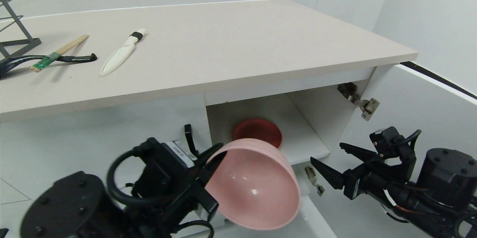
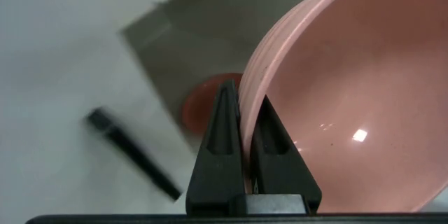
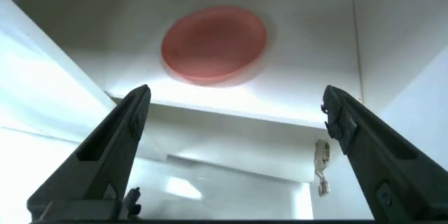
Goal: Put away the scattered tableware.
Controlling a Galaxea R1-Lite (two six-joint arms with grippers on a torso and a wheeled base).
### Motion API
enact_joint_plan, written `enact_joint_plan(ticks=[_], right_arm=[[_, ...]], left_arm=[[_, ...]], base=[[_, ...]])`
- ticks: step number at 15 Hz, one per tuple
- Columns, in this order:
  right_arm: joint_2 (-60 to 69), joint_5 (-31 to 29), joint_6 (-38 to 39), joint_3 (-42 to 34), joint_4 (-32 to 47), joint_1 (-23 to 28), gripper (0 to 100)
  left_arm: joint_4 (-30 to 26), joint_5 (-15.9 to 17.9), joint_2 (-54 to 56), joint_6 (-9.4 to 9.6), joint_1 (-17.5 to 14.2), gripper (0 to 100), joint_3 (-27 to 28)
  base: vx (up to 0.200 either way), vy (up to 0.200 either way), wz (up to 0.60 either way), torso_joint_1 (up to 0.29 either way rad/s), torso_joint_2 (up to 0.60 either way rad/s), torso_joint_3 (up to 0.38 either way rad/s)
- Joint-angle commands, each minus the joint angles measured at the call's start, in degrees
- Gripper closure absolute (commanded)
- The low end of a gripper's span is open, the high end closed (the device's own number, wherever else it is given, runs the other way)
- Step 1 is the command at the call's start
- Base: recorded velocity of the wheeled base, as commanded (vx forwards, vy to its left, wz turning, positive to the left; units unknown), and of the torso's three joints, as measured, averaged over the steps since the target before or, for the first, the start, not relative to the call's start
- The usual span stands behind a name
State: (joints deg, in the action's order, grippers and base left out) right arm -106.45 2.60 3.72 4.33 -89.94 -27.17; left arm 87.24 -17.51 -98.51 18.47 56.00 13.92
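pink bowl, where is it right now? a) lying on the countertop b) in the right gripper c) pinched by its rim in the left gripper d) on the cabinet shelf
c: the left gripper clamps the rim of the pink bowl; the right gripper is open and empty.

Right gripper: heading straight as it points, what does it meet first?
The open right gripper would probably meet the cabinet shelf near its front edge, short of the red plate; depth is unclear.

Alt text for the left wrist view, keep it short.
The left gripper clamps the rim of a tilted pink bowl between its jaws. Behind it, a red plate lies on a cupboard shelf.
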Motion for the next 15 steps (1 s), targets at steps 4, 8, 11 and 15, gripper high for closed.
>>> enact_joint_plan(ticks=[4, 8, 11, 15], right_arm=[[0.6, 0.0, 0.1, 2.2, -0.1, 2.6, 0], [6.0, 0.0, 0.1, 2.2, -0.1, 4.8, 0], [10.0, 0.0, 0.1, 1.7, -0.1, 4.3, 0], [9.3, 0.0, 0.1, -0.6, -0.1, -1.8, 0]], left_arm=[[2.8, -8.8, -16.3, 2.36, 4.8, 100, 11.3], [2.8, -14.8, -21.0, 2.27, 2.4, 100, 17.4], [2.8, -18.1, -23.7, 1.75, -0.3, 100, 19.1], [2.8, -18.4, -27.6, 1.66, -1.7, 100, 23.3]], base=[[0.0, 0.0, 0.0, 0.0, 0.0, 0.0], [0.0, 0.0, 0.0, 0.0, 0.0, 0.0], [0.0, 0.0, 0.0, 0.0, 0.0, 0.0], [0.0, 0.0, 0.0, 0.0, 0.0, 0.0]])
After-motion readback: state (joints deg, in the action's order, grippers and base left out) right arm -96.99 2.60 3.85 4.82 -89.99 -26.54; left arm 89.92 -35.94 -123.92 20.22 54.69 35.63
